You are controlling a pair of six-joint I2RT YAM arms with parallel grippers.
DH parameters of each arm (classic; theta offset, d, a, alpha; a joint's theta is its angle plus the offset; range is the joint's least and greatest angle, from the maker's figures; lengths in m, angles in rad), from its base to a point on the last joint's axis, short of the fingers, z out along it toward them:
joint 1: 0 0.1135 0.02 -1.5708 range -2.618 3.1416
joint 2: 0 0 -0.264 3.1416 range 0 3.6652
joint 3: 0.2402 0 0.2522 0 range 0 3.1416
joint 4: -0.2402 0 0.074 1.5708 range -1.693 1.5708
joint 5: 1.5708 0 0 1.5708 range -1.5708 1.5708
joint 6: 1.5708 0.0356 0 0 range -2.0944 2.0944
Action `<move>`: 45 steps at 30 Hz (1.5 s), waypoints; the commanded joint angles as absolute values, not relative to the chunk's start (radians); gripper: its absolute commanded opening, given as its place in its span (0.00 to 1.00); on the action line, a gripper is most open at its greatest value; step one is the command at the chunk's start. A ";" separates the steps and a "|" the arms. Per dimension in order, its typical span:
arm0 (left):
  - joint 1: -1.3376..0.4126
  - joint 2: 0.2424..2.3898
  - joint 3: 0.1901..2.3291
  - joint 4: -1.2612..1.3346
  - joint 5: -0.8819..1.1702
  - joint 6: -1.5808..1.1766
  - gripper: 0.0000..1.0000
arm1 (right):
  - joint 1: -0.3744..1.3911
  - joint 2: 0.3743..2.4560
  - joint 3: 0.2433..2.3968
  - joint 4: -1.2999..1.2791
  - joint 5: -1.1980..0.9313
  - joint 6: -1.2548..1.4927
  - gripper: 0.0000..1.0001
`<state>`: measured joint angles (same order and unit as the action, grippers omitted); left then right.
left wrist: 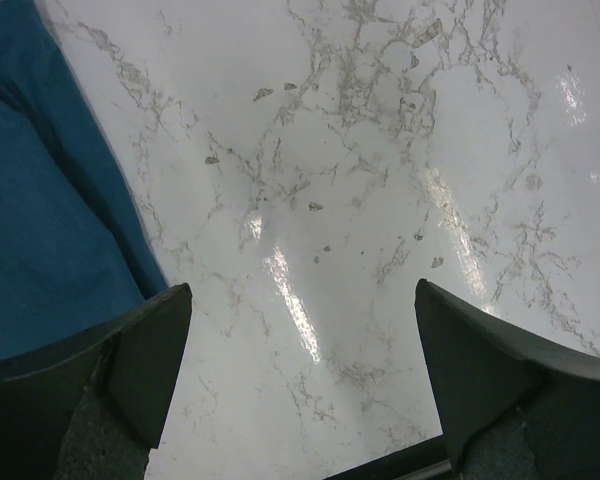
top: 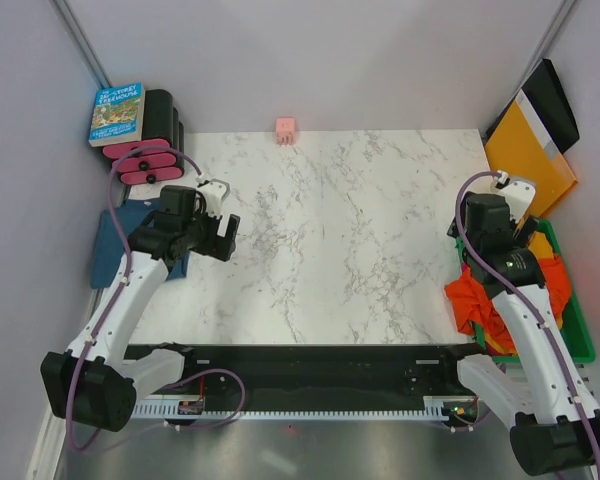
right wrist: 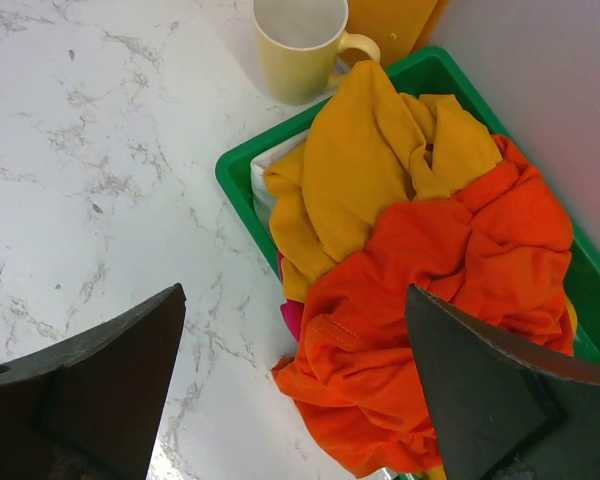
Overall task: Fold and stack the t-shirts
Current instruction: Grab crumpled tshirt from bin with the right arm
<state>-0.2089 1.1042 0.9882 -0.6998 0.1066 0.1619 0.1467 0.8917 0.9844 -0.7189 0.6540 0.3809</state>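
Meanwhile, at the left edge of the marble-patterned table (top: pixel 330 230), a teal-blue t-shirt (left wrist: pixel 40 230) lies flat. Its soft knit is smooth and its edge straight, so it looks folded and parked there to start the stack. Just beside it the left gripper (left wrist: pixel 300 290) hovers over bare, glossy tabletop, its dark wedge-shaped fingers spread wide and holding nothing.

Across the table, the right gripper (right wrist: pixel 295 295) hangs at the left rim of a green plastic bin (right wrist: pixel 242 172). It too is spread wide and empty, poised by the look of it to pick the next garment. An orange-red t-shirt (right wrist: pixel 430 300) sits crumpled in the bin and spills over the rim onto the table. A mustard-yellow t-shirt (right wrist: pixel 370 170) is draped on the heap's far side, and a sliver of pink cloth (right wrist: pixel 290 318) peeks out beneath. A pale yellow ceramic mug (right wrist: pixel 300 45) stands just beside the bin's far corner. A stiff yellow-orange folder (top: pixel 528 155) leans in the far right corner.
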 commanded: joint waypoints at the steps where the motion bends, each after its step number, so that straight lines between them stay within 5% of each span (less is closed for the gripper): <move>1: -0.202 1.100 1.000 -0.667 0.103 0.135 1.00 | 0.159 0.858 0.963 -0.710 0.664 0.322 0.98; 13: -0.202 1.140 1.002 -0.666 0.164 0.137 1.00 | 0.137 0.979 1.029 -0.810 0.727 0.402 0.96; 16: -0.202 1.154 1.000 -0.666 0.167 0.140 1.00 | 0.071 1.006 0.987 -0.844 0.675 0.463 0.88; 19: -0.202 1.160 0.996 -0.664 0.183 0.140 0.99 | 0.060 0.982 0.924 -0.839 0.649 0.572 0.68; 24: -0.202 1.170 1.000 -0.664 0.206 0.143 0.99 | 0.044 0.977 0.867 -0.836 0.592 0.669 0.58; 38: -0.202 1.233 1.019 -0.666 0.212 0.136 0.98 | 0.043 1.049 0.845 -0.894 0.592 0.778 0.70; 44: -0.202 1.247 1.009 -0.667 0.181 0.138 0.97 | 0.022 1.083 0.818 -0.891 0.623 0.831 0.57; 45: -0.202 1.247 1.009 -0.666 0.179 0.141 0.97 | 0.018 1.086 0.813 -0.888 0.623 0.833 0.49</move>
